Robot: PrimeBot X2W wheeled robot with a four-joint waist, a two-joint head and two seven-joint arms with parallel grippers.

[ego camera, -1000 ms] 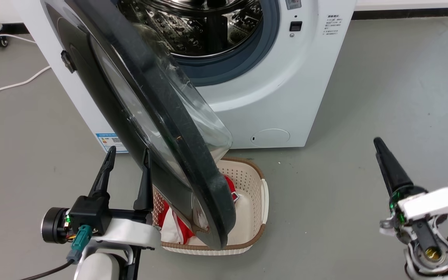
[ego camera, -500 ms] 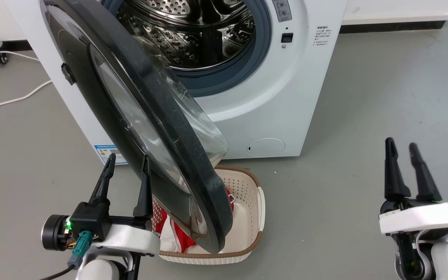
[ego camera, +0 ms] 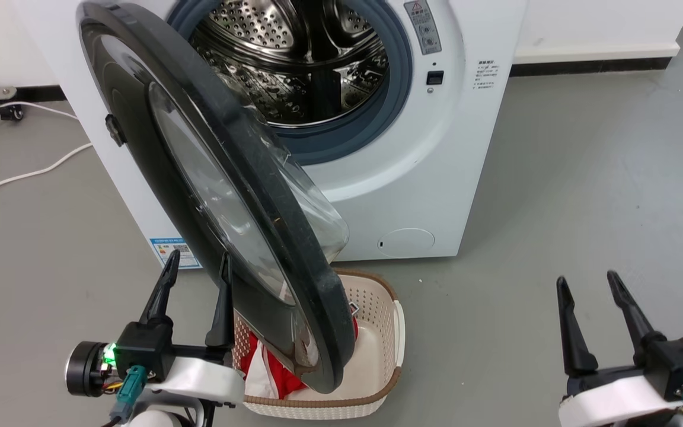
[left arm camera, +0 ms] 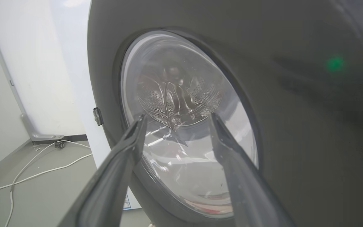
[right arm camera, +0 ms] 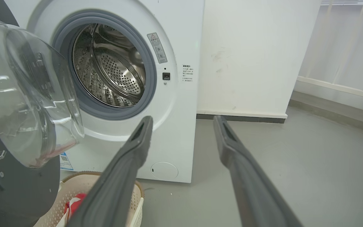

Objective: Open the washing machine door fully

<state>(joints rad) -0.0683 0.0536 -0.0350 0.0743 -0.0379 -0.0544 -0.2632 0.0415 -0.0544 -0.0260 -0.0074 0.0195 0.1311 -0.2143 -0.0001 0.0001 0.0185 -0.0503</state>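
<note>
Head view, quick check: is the door open yet?
— Partly, I'd say. It stands at an angle off the machine front and the drum is uncovered, but I judge there's more swing left before it's fully open
And your grippers?
— My left gripper, fingers apart, sits just beside the door's outer face, in front of the machine; I can't tell if it touches. My right gripper, fingers apart and empty, is well off the machine's right front
Containers?
— The drum looks empty as far as I can see. The basket, on the floor just before the machine, holds red-and-white cloth
</note>
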